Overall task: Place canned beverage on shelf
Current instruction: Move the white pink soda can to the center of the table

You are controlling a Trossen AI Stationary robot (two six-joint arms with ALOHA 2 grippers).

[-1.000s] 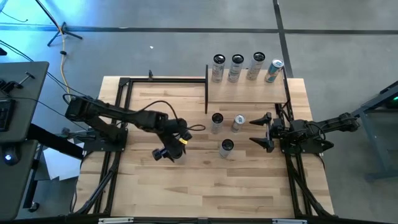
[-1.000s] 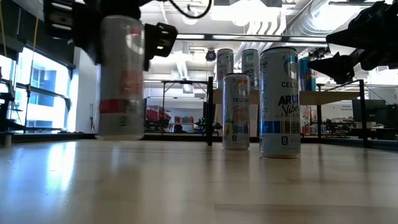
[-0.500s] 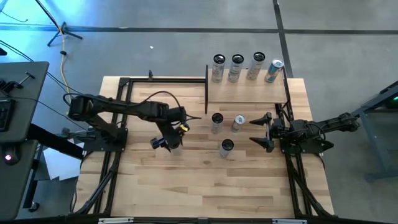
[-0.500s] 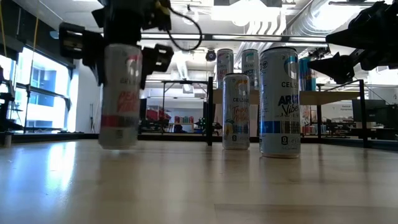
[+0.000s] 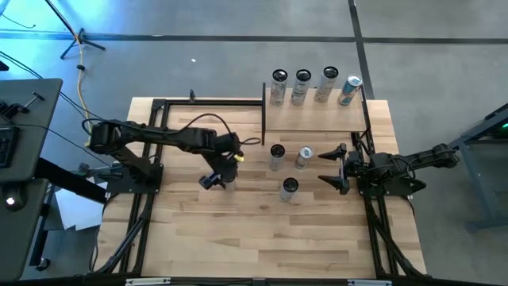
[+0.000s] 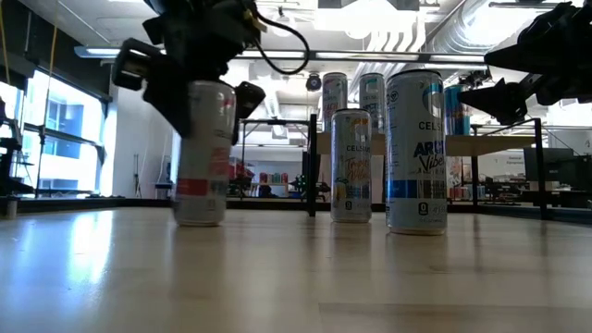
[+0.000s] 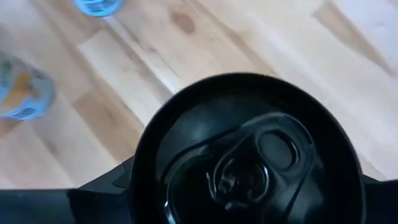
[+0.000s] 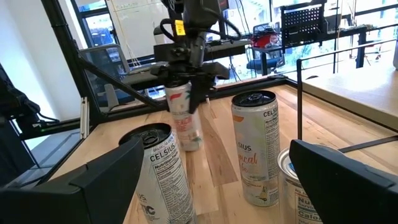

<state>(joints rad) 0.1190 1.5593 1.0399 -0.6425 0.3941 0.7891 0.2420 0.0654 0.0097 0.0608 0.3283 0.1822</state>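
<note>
Three upright CELSIUS cans (image 6: pixel 415 153) on tabletop (image 6: pixel 296 277)

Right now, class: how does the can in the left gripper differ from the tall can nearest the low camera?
The gripped can is white with red print; the nearest can is silver with blue print. The left gripper clamps the gripped can; the nearest can stands free on the table. Both are slim and upright.
</note>
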